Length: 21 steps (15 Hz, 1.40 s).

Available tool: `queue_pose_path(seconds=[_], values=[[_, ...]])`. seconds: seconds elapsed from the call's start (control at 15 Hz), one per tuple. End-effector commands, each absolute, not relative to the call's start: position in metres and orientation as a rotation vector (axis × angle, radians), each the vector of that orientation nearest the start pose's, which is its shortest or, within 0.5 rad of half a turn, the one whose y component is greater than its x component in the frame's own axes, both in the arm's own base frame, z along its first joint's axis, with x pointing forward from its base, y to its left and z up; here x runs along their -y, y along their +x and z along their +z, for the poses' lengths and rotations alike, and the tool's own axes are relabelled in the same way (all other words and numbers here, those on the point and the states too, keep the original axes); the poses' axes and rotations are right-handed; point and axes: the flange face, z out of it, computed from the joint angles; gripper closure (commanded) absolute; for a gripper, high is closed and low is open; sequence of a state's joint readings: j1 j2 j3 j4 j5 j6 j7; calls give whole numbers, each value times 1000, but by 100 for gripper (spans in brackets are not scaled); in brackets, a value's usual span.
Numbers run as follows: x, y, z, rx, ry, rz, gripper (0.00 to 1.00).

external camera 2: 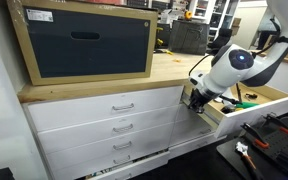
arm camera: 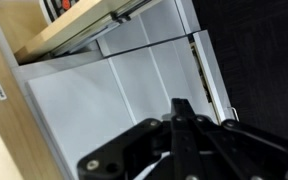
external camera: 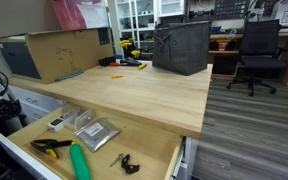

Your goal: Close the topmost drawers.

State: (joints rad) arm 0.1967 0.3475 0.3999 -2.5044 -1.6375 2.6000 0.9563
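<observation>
Your black two-fingered tool (arm camera: pixel 179 112) fills the wrist view, fingers seemingly pressed together on nothing, which suits pushing rather than gripping. In an exterior view, white drawer fronts (external camera 2: pixel 124 105) at left sit under the light wooden desk (external camera 2: pixel 174 65); the tool hovers just beside the pulled-out top drawer (external camera 2: pixel 269 97), open at right.

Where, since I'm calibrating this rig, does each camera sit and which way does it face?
Exterior view: high above the open drawer, looking across the worktop to a chair; arm not clearly seen.
Exterior view: above worktop height, looking down at the cabinet's drawer fronts; arm and gripper show.
Wrist view: close to white drawer fronts; gripper at the bottom.
Shared: both exterior views show the box, worktop and open drawer.
</observation>
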Motion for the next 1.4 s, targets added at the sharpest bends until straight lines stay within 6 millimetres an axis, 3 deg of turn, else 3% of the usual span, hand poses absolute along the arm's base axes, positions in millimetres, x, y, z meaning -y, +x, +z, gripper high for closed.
queue_pose_path(seconds=[0.0,0.27,0.73,0.8,0.93,1.33], values=[[-265,293,176,1798,-2968,-503,100],[-268,268,196,1676,-2985,-382,100],[-247,261,231,1437,-3061,-185,100],[-259,275,236,1416,-3058,-143,100],[-255,278,251,1376,-3059,-110,100],[-222,297,278,1240,-3163,-2,100]])
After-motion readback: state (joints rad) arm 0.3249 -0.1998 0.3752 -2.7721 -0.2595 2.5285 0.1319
